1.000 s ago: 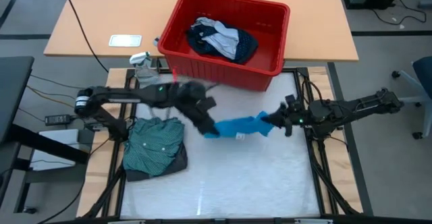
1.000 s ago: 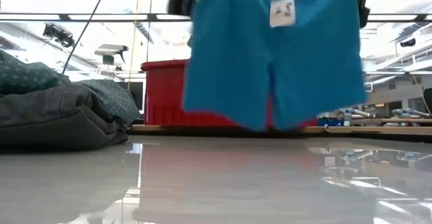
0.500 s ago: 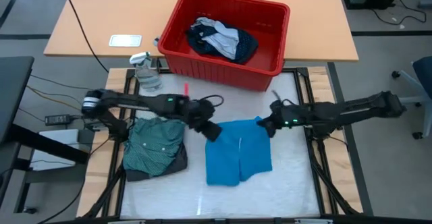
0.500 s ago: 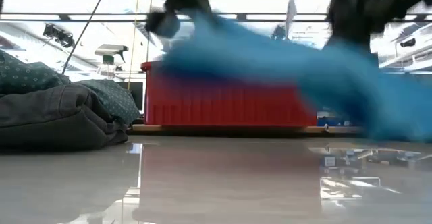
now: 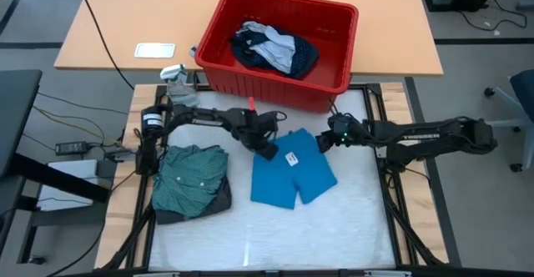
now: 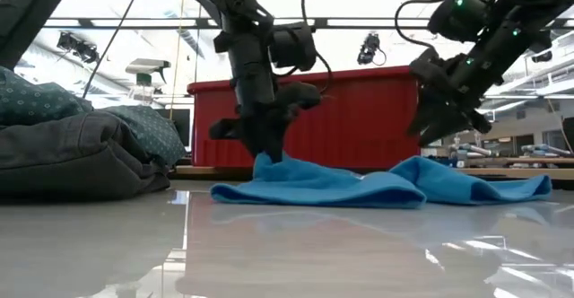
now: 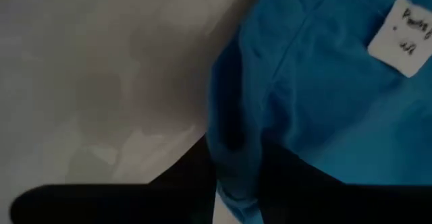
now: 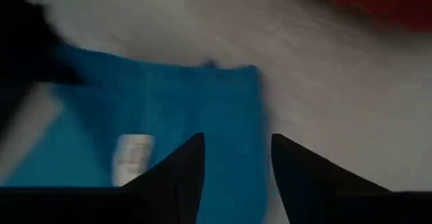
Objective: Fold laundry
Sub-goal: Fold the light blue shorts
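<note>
Spreading a small bright blue pair of shorts (image 5: 292, 178) flat on the white table (image 5: 334, 235), just in front of the red bin (image 5: 334, 85), both arms work its waistband. The right gripper (image 5: 327, 141) hovers with fingers parted, empty, above the corner nearer the bin. The left gripper (image 5: 267, 150) presses the opposite corner; whether cloth is pinched I cannot tell. Folded teal-green shirt (image 5: 192, 179) sits beside the bin's left. More garments (image 5: 271, 50) lie inside, bunched and indistinct.

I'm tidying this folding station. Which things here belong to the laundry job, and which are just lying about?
Job:
blue shorts, spread on the table
folded teal shirt on a dark grey piece
navy and whitish garments in the bin

Lying about:
red bin
spray bottle
</note>
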Controlling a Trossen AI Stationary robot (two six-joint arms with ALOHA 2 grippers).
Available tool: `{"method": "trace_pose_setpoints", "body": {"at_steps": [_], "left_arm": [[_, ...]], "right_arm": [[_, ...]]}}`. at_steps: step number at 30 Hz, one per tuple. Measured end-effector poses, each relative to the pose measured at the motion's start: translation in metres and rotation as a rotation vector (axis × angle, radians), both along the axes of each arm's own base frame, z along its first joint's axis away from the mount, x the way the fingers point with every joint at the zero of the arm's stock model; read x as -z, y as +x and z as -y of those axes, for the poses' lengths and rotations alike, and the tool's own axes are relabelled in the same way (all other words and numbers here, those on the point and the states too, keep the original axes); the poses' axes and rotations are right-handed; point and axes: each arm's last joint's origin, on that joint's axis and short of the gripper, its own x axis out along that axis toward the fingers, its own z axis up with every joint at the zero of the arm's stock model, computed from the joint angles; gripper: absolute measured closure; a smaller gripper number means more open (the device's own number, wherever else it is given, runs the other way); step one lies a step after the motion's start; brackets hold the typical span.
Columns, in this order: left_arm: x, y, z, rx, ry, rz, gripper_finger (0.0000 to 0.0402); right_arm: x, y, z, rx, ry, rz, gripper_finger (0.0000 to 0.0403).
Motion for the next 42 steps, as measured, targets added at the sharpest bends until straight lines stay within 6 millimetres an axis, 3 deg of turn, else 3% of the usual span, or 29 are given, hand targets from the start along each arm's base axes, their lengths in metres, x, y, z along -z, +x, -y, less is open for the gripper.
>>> {"method": "trace_pose_setpoints", "body": {"at_steps": [8,13,16,23,27,30,34,38,42], "left_arm": [[-0.010,-0.021,-0.038,0.137,0.082,-0.058,0.0301],[-0.010,-0.026,-0.041,0.337,0.121,-0.086,0.0301],[-0.010,-0.024,-0.039,0.448,0.148,-0.075,0.0301],[-0.010,-0.024,-0.040,0.571,0.186,-0.062,0.0301],[-0.011,-0.027,-0.040,0.591,0.177,-0.083,0.0301],[-0.020,-0.029,-0.040,0.590,0.195,-0.058,0.0301],[-0.039,-0.034,-0.038,0.560,0.223,-0.009,0.0301],[-0.061,-0.039,-0.024,0.562,0.240,0.037,0.0301],[-0.073,-0.035,0.014,0.714,0.192,0.140,0.0301]], "right_arm": [[-0.009,0.030,-0.039,-0.181,0.061,0.243,0.0255],[0.003,0.055,-0.074,-0.293,0.033,0.337,0.0275],[0.011,0.078,-0.092,-0.338,0.014,0.302,0.0288],[0.020,0.164,-0.112,-0.388,0.019,0.211,0.0327],[0.040,0.189,-0.122,-0.391,0.061,0.075,0.0356],[0.062,0.192,-0.131,-0.436,0.160,-0.023,0.0377],[0.064,0.185,-0.153,-0.560,0.278,-0.077,0.0396],[0.047,0.146,-0.183,-0.650,0.251,-0.312,0.0385],[0.017,0.101,-0.203,-0.674,0.140,-0.469,0.0373]]}}
